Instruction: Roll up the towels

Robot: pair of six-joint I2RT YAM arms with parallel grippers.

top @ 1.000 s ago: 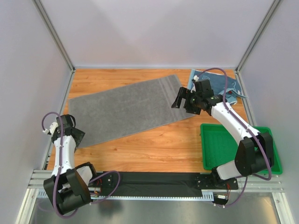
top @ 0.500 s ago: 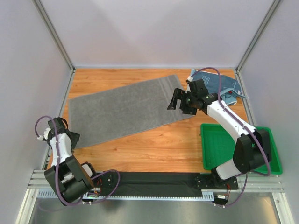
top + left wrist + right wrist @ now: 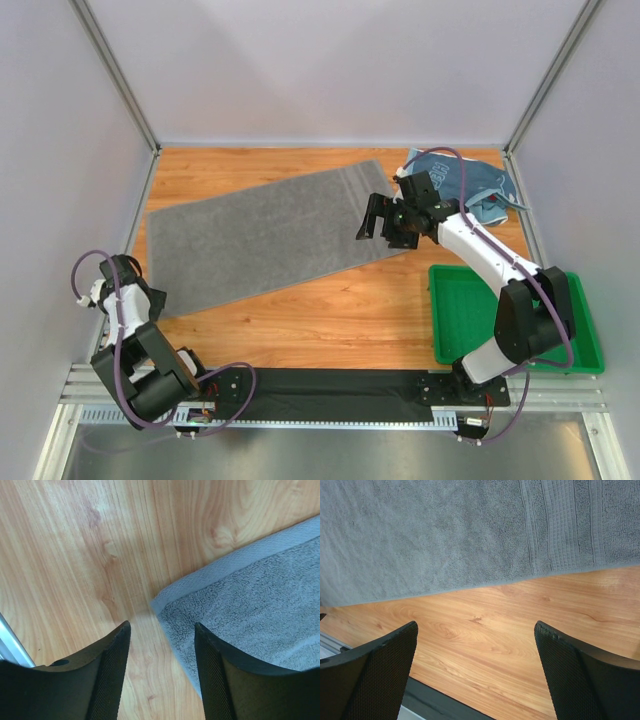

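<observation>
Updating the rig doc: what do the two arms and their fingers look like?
The left arm and right arm match: white links, black joints and black bases. A thin purple cable loops along each. The fingers are black, broad and curved, with a fine mesh texture on the inner faces. No markings are visible.

grey towel [image 3: 265, 240] plain mid grey, terry pile, ribbed woven bands across one end; blue towel [image 3: 478, 180] dusty blue with pale markings, too small to read; tray [image 3: 585, 345] bright green, plain; table [image 3: 330, 310] orange-brown wood, darker grain streaks; left arm [image 3: 125, 320] and right arm [image 3: 480, 250] white links, black joints; cables [image 3: 80, 275] purple; left gripper [image 3: 161, 630] and right gripper [image 3: 476, 627] black, fine mesh texture on the pads; walls [image 3: 330, 70] pale grey-white
</observation>
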